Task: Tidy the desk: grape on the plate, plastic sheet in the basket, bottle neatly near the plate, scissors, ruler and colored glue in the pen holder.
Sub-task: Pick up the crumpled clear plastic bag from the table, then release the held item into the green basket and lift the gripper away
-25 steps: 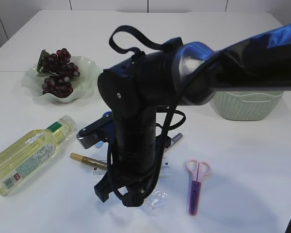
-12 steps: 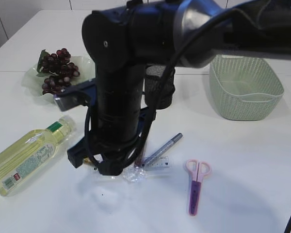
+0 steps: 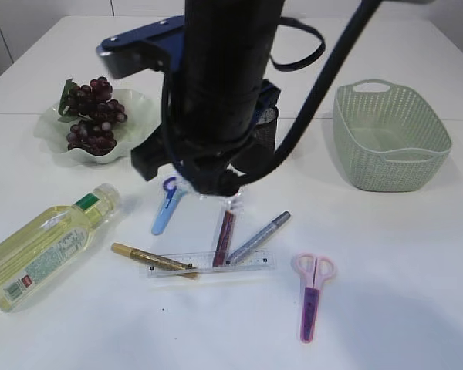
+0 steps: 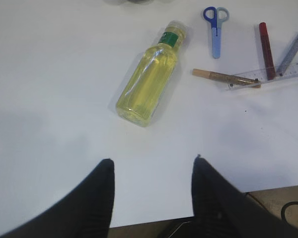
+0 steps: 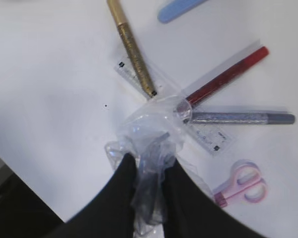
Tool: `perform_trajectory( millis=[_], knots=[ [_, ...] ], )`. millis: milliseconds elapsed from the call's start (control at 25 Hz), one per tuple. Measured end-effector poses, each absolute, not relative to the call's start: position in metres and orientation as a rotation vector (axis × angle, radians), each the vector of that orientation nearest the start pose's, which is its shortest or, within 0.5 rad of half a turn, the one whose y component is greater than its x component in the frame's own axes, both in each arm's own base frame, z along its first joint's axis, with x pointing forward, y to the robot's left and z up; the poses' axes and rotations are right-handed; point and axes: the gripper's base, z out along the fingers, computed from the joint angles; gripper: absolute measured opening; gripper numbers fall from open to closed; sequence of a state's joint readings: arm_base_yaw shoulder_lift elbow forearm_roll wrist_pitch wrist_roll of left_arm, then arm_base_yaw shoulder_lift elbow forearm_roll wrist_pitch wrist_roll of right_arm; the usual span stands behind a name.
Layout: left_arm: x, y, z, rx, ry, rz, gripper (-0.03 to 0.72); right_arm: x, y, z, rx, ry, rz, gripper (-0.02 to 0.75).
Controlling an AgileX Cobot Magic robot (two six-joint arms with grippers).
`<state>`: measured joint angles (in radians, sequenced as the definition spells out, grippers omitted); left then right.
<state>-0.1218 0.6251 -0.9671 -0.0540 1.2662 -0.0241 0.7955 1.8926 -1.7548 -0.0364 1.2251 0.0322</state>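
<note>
My right gripper (image 5: 149,171) is shut on the crumpled clear plastic sheet (image 5: 151,129) and holds it above the table; in the exterior view it (image 3: 212,181) hangs over the pens. Below lie the clear ruler (image 3: 212,264), gold glue pen (image 3: 150,260), red glue pen (image 3: 224,235), silver glue pen (image 3: 258,237), blue scissors (image 3: 166,206) and pink scissors (image 3: 312,293). The grapes (image 3: 92,116) lie on the plate (image 3: 143,116). The oil bottle (image 3: 42,243) lies on its side. My left gripper (image 4: 151,166) is open and empty over the table's front edge.
The green basket (image 3: 390,139) stands at the right back. The black mesh pen holder (image 3: 266,127) stands behind the right arm, mostly hidden. The left wrist view shows the bottle (image 4: 149,74) and blue scissors (image 4: 216,29) ahead.
My right arm has risen and moved toward the back with the plastic sheet, lifting it off the table and uncovering the ruler and glue pens.
</note>
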Motion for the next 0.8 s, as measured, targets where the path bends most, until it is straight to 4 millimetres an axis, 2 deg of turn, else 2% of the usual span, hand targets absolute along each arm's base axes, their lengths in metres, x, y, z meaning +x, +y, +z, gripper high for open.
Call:
perform_trajectory(
  millis=[160, 520, 800],
  knots=[
    [0.072, -0.014, 0.376, 0.122, 2.407, -0.137, 0.370, 0.303, 0.256, 0.315, -0.933, 2.661, 0.112, 0.123],
    [0.072, -0.013, 0.376, 0.122, 2.407, -0.136, 0.370, 0.364, 0.156, 0.341, -0.514, 2.682, 0.009, 0.123],
    [0.072, -0.013, 0.376, 0.122, 2.407, -0.136, 0.370, 0.390, 0.082, 0.366, -0.226, 2.639, -0.038, 0.123]
  ],
)
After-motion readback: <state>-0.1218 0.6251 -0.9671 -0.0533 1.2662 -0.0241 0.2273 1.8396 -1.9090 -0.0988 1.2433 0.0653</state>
